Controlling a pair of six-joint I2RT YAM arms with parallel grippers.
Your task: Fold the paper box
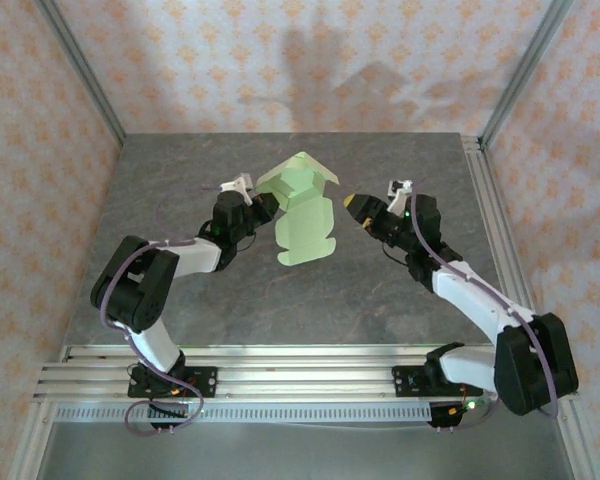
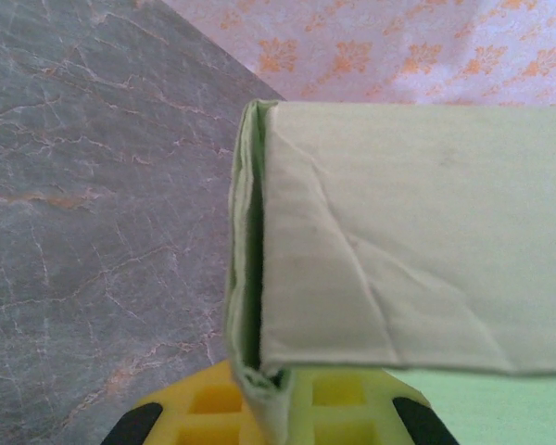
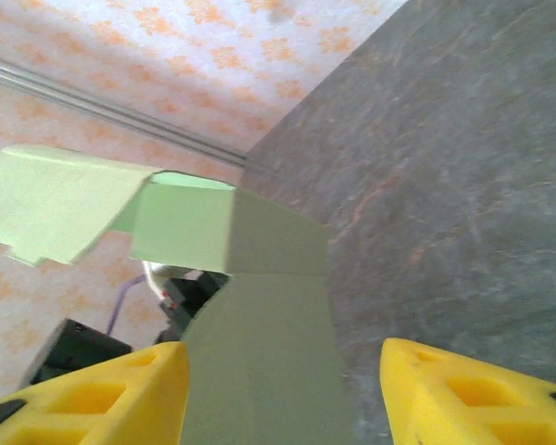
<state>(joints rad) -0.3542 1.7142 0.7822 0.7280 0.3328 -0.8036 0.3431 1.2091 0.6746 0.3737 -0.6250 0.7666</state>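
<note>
Pinching the paper box (image 1: 302,225) by one edge, the left claw (image 1: 263,206) may crumple it if the spread right claw (image 1: 352,203) pushes.

Two-armed rig – the left arm (image 1: 145,285) and right arm (image 1: 480,300) are built of bulky black joint housings linked by white tubular segments, and are bolted to black base plates on silver rails (image 1: 280,375). A lilac cable (image 1: 108,300) is looped beside the left arm; another (image 1: 427,250) is run along the right. The fingers of the left gripper (image 2: 273,417) and right gripper (image 3: 283,394) are moulded in bright yellow – rectangular pockets are recessed into them, and black is seen at their outer edges.
</note>
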